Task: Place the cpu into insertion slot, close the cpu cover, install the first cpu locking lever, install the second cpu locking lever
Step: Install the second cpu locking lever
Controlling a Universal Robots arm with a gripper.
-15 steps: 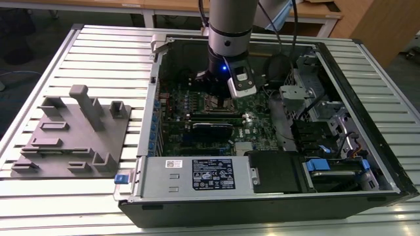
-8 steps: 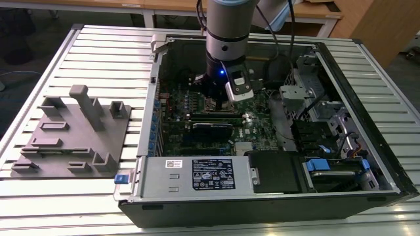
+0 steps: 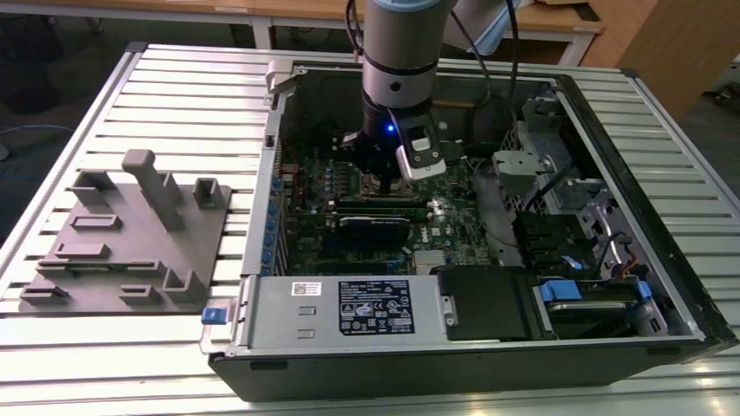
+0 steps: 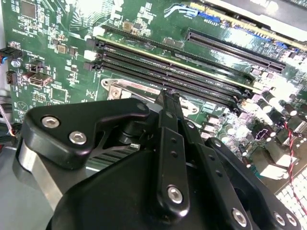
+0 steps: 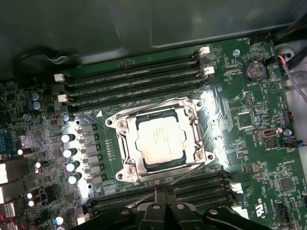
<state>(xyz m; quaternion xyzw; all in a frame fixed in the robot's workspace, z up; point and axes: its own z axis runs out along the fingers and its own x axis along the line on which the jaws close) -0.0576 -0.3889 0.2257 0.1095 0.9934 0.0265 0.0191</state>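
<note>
In the first wrist view the cpu (image 5: 159, 141), a pale silvery square chip, lies flat in the socket on the green motherboard (image 5: 249, 129). The cpu cover (image 5: 125, 143), a silvery frame, lies down around it. A thin wire lever sticks out from the frame's near right corner, slanting over the memory slots by my fingertips. My gripper (image 5: 160, 192) is shut with nothing in it, its black fingertips over the memory slots just beside the socket. In the second wrist view the gripper (image 4: 165, 94) points at a corner of the frame (image 4: 125, 91). In the exterior view the arm (image 3: 399, 78) reaches down into the case.
The open computer case (image 3: 647, 217) lies on a slatted metal table (image 3: 151, 95). Long memory slots (image 5: 134, 84) flank the socket on two sides. A power supply (image 3: 347, 308) and a drive bay (image 3: 578, 295) fill the case's near end. A grey fixture (image 3: 127, 234) stands at the exterior view's left.
</note>
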